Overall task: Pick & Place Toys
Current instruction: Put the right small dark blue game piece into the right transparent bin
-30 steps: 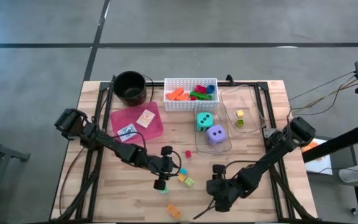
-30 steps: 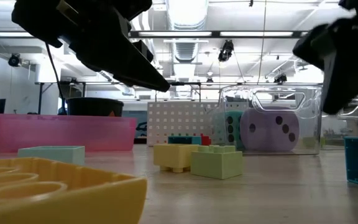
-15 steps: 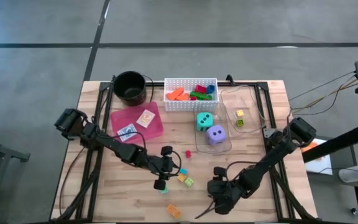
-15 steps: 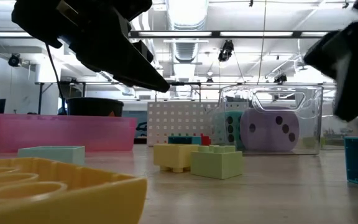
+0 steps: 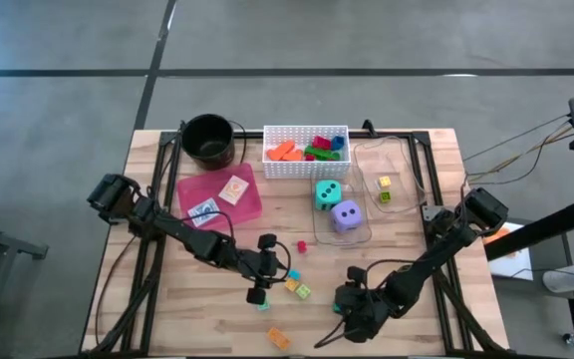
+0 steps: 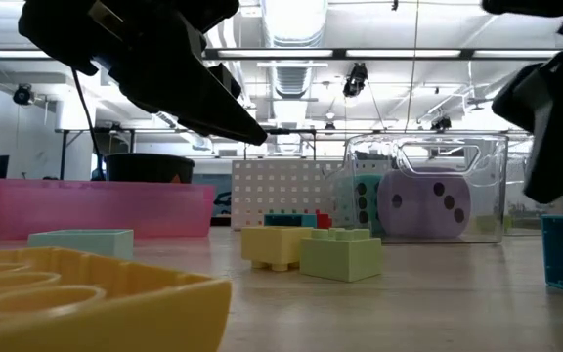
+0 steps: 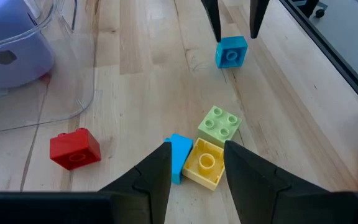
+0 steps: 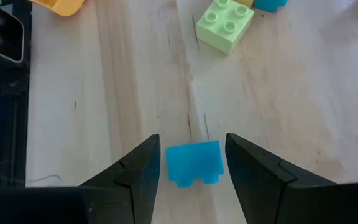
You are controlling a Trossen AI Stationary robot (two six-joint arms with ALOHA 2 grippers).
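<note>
Loose toy blocks lie flat on the wooden table. My left gripper (image 7: pixel 197 148) hangs open above a blue block (image 7: pixel 179 157) and a yellow block (image 7: pixel 205 164); a green block (image 7: pixel 219 123) touches the yellow one. A red block (image 7: pixel 74 149) lies apart. My right gripper (image 8: pixel 192 139) stands open just over another blue block (image 8: pixel 194 163), one finger to each side of it, not touching. Farther back are the teal die (image 5: pixel 328 193) and the purple die (image 5: pixel 346 215).
A white basket (image 5: pixel 307 170) holding blocks, a black pot (image 5: pixel 208 140) and a pink tray (image 5: pixel 252 199) with cards stand at the back. The dice sit in a clear container (image 5: pixel 363 235); a second one (image 5: pixel 403 165) is beside it. An orange block (image 5: pixel 278 338) lies near the front edge.
My right gripper has rolled at the wrist above the blue block, with the gap between its fingers unchanged. The blocks lie where they were.
</note>
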